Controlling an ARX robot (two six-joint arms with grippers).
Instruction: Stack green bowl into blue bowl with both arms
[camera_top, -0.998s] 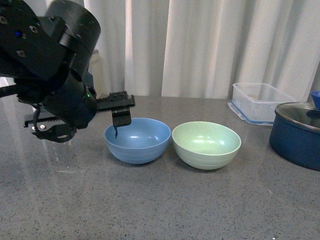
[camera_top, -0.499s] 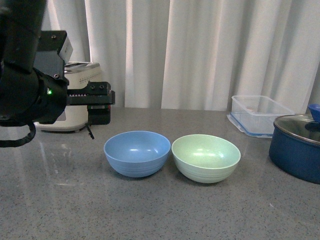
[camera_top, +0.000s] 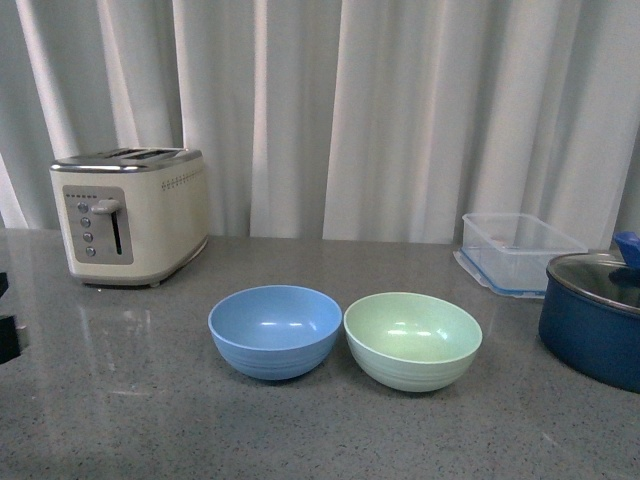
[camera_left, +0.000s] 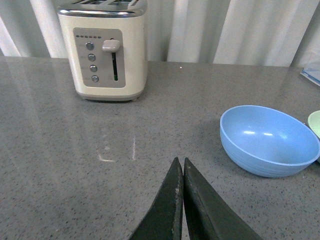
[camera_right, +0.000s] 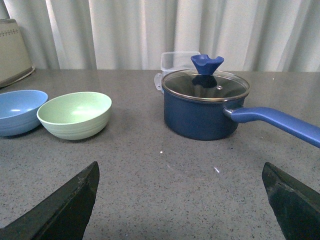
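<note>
The front camera looked level across the counter toward the curtain, with the blue bowl and green bowl at lower centre. The left wrist camera sat low behind the left gripper, its fingers pressed together, facing the toaster. The right wrist camera looked between the spread fingers of the right gripper toward the pot. All three views shared the blue bowl.

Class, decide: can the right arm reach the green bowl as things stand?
Probably yes: the right fingers are open, only bare counter lies between them and the green bowl, and the pot stands aside.
</note>
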